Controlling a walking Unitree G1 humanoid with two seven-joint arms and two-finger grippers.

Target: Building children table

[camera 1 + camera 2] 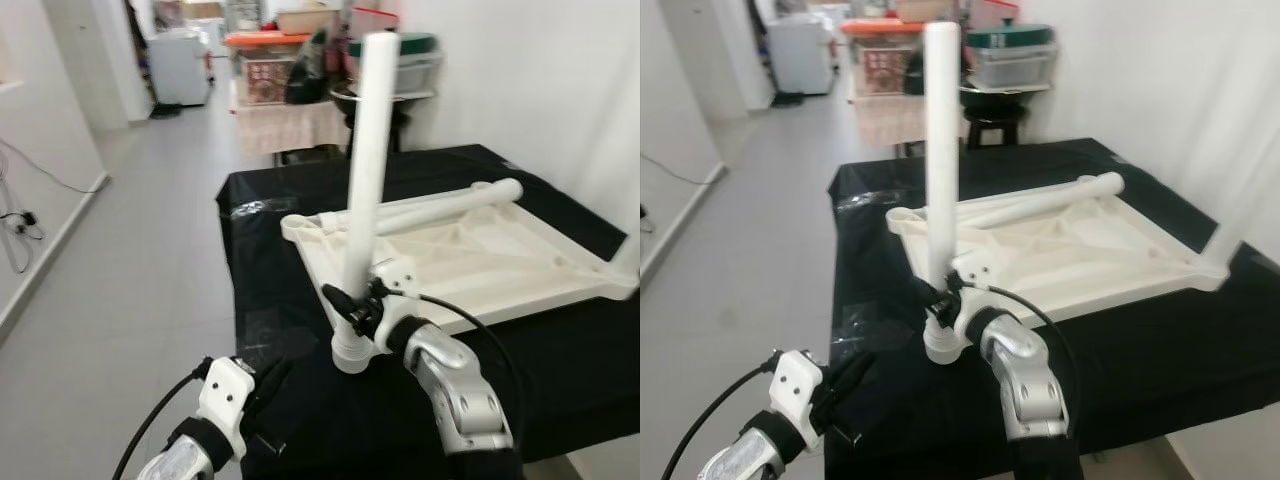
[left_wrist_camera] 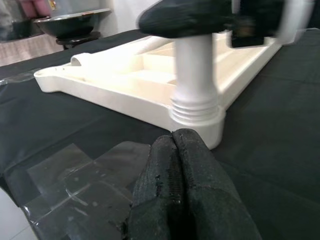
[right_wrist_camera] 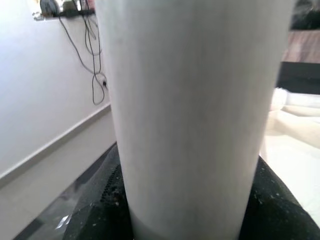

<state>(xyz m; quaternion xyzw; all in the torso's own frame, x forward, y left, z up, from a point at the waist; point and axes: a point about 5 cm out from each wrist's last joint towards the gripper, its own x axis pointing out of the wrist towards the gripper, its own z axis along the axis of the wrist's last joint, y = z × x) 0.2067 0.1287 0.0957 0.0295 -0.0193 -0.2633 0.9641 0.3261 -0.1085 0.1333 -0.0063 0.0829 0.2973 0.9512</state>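
Observation:
A white plastic tabletop [image 1: 500,265] lies upside down on a black-draped table [image 1: 290,290]. A white table leg [image 1: 368,180] stands upright at the top's near corner socket [image 1: 350,352]; my right gripper [image 1: 352,305] is shut on its lower part. The leg's threaded end [image 2: 196,107] sits in the socket, and the leg [image 3: 192,115] looms large in the right wrist view. A second white leg [image 1: 450,203] lies across the upturned top. My left gripper [image 1: 270,385], shut with nothing in it [image 2: 175,180], hovers low at the table's near left edge.
A stool and shelves with plastic boxes [image 1: 300,60] stand beyond the table's far end. A white wall [image 1: 540,70] runs along the right. Open grey floor [image 1: 130,270] lies to the left, with cables by the left wall [image 1: 20,225].

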